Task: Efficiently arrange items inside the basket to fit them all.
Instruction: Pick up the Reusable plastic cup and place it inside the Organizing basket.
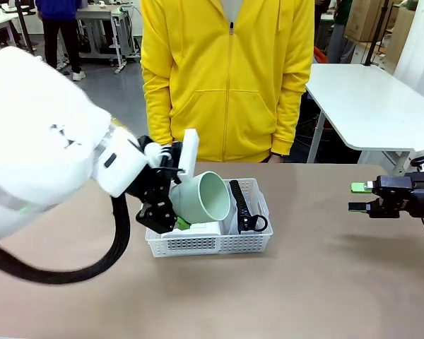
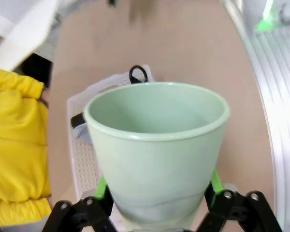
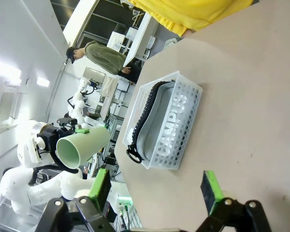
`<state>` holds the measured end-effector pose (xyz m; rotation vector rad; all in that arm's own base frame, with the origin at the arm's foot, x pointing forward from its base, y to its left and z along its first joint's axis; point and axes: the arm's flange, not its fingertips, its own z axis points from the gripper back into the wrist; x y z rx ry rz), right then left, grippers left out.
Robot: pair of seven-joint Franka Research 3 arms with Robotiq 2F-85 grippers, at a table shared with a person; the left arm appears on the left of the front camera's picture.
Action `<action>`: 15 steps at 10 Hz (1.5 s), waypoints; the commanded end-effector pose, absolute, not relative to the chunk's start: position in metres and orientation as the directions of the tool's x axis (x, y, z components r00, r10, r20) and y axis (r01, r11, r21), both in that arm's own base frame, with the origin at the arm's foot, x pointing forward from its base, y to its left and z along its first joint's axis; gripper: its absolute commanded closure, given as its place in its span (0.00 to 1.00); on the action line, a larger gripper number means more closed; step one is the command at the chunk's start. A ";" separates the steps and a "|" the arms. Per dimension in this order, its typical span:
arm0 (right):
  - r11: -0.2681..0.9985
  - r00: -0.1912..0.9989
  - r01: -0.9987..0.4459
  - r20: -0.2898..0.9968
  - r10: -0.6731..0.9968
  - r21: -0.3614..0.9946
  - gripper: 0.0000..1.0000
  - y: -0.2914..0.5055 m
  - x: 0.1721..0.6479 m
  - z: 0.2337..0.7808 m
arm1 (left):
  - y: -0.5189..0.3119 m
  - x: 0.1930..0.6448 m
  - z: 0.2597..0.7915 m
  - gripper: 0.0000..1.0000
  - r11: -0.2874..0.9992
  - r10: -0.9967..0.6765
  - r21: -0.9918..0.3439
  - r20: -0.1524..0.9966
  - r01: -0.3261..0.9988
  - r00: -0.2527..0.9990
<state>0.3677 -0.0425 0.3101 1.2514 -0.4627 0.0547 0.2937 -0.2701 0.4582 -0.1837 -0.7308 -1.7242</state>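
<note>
My left gripper (image 1: 171, 201) is shut on the pale green cup (image 1: 203, 198), which hangs tilted on its side over the left half of the white basket (image 1: 210, 245), mouth toward the right. In the left wrist view the cup (image 2: 157, 140) sits between the green pads above the basket (image 2: 79, 154). The grey pouch (image 1: 242, 205) stands on edge along the basket's right side, its ring pull (image 1: 258, 224) at the front. A small white box (image 1: 201, 229) lies in the basket under the cup. My right gripper (image 1: 360, 197) is open with nothing in it, far to the right over the table.
A person in a yellow hoodie (image 1: 226, 78) stands at the far edge behind the basket. A white table (image 1: 374, 106) is at the back right. The right wrist view shows the basket (image 3: 181, 123) with the pouch (image 3: 157, 121) and bare brown tabletop (image 3: 251, 111) around it.
</note>
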 end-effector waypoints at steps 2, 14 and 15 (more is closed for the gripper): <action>0.323 0.909 -0.292 0.367 -0.200 0.900 0.00 -0.044 0.366 0.313 | -0.300 0.365 0.481 0.13 -0.167 -0.886 0.304 0.370 0.938 -0.278; 0.323 0.909 -0.292 0.367 -0.200 0.900 0.00 -0.044 0.366 0.313 | -0.349 0.458 0.389 0.13 0.036 -0.996 0.166 0.085 0.986 0.022; 0.323 0.909 -0.292 0.367 -0.200 0.900 0.00 -0.044 0.366 0.313 | -0.350 0.457 0.385 0.13 0.029 -0.998 0.157 0.064 0.987 0.019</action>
